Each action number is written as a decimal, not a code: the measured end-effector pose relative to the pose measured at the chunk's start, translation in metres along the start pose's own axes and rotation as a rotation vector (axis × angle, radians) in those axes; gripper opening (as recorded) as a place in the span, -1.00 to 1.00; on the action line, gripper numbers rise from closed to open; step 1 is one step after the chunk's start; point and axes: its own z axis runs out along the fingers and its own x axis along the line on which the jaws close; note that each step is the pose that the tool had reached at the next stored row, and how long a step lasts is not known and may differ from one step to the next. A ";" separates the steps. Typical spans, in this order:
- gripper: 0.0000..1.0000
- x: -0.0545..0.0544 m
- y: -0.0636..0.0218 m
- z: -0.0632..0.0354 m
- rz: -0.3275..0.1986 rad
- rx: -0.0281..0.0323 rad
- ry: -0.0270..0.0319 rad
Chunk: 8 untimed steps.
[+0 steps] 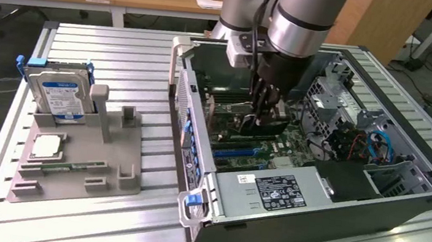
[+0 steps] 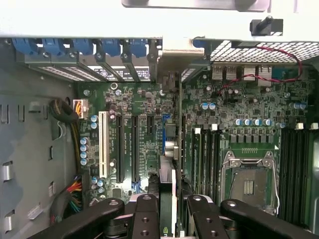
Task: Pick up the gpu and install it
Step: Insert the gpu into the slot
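your gripper (image 2: 167, 209) holds the gpu (image 2: 174, 149) edge-on, apparently lined up over a slot on the motherboard (image 2: 144, 129) inside the open computer case (image 1: 404, 200).

Even, bright indoor light falls from overhead across the exterior view. The ribbed metal table (image 1: 124, 66) shines pale, with soft glare streaks at about 5 o'clock of the frame near the computer case (image 1: 315, 189). The robot arm (image 1: 302, 20) carries a bright vertical highlight down its silver barrel and throws shade into the case, so the cavity at 3 o'clock reads dark. Shadows are soft-edged throughout. The far background at 12 o'clock is slightly soft.

In the wrist view the motherboard (image 2: 149, 129) is evenly lit and fairly sharp, while the white bar at 12 o'clock is washed out. The black linkage at 6 o'clock is near and blurred, with small glints on its bolts.
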 end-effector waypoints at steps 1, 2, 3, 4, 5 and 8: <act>-0.47 0.000 0.0002 0.0003 0.000 0.0000 0.0001; -0.47 0.000 0.0003 0.0006 0.000 -0.0001 0.0002; -0.47 0.001 0.0003 0.0009 0.000 -0.0002 0.0004; -0.47 0.001 0.0003 0.0013 0.000 -0.0001 0.0003; -0.47 0.001 0.0003 0.0017 0.000 0.0000 0.0003; -0.47 0.002 0.0004 0.0025 0.000 -0.0001 0.0008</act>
